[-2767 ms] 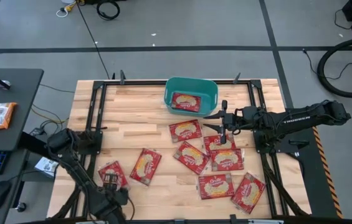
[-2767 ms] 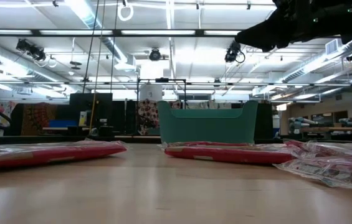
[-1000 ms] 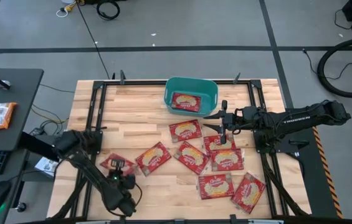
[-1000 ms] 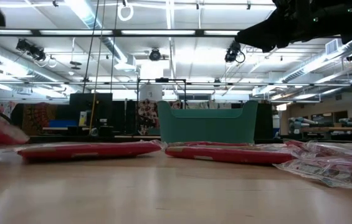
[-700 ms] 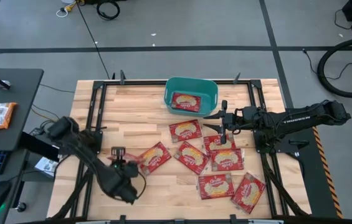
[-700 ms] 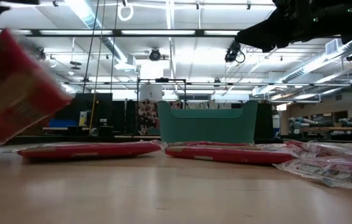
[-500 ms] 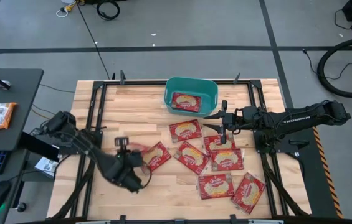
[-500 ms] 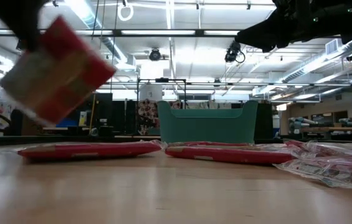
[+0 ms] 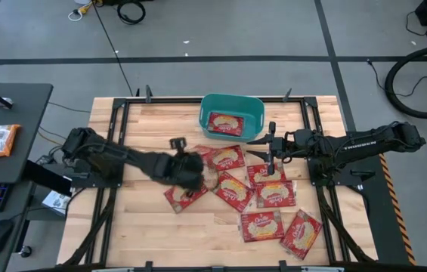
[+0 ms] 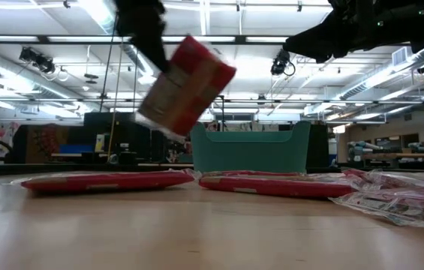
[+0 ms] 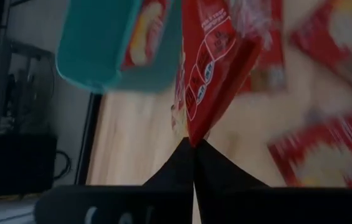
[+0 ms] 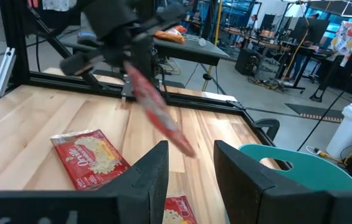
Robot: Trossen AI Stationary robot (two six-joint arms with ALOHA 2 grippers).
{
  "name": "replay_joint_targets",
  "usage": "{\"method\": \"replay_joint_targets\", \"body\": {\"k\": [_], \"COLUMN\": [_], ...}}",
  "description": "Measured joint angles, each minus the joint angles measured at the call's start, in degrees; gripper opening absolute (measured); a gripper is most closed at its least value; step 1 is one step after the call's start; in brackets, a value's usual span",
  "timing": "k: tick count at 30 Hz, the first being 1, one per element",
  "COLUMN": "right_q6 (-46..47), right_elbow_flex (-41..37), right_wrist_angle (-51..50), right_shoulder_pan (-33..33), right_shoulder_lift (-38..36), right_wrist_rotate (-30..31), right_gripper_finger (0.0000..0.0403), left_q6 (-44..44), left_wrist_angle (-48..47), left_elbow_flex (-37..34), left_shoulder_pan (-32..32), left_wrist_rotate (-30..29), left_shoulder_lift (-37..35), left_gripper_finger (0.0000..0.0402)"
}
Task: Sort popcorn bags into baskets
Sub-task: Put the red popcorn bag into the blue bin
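Wooden table (image 9: 145, 132) — airborne pinched popcorn bag (image 10: 185, 82)

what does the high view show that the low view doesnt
Only the high view shows the packet lying inside the tub, the whole spread of packets on the table and the left arm reaching to the middle. Only the low view shows the room behind and the carried packet hanging in the air, tilted, clear of the table. Both show the teal tub, flat packets, and the left gripper shut on that packet.
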Motion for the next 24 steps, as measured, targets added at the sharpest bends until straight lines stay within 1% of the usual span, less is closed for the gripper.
{"method": "replay_joint_targets", "body": {"k": [5, 9, 15, 19, 21, 24], "right_q6": [0.0, -0.17, -0.2, -0.21, -0.22, -0.22], "right_elbow_flex": [0.0, 0.0, 0.0, 0.0, 0.0, 0.0], "right_wrist_angle": [0.0, 0.0, 0.0, 0.0, 0.04, 0.05], "right_shoulder_pan": [0.0, 0.0, 0.0, 0.0, 0.0, 0.0], "right_shoulder_lift": [0.0, 0.0, 0.0, 0.0, 0.0, 0.0], "right_wrist_rotate": [0.0, 0.0, 0.0, 0.0, 0.0, 0.0], "right_gripper_finger": [0.0132, 0.0132, 0.0132, 0.0132, 0.0132, 0.0132], "left_q6": [9.45, 13.7, 18.99, 20.23, 18.46, 14.35], "left_wrist_angle": [13.27, 22.3, 32.59, 37.31, 37.1, 37.98], "left_elbow_flex": [0.02, 0.02, 0.07, 0.13, 0.07, 0.09], "left_shoulder_pan": [6.47, 11.18, 17.34, 20.74, 22.44, 24.99], "left_wrist_rotate": [2.94, 5.71, 7.27, 7.48, 8.14, 11.23], "left_shoulder_lift": [0.0, 0.0, 0.6, 1.59, 2.28, 4.3], "left_gripper_finger": [0.0, 0.0, 0.0, 0.0, 0.0, 0.0]}}
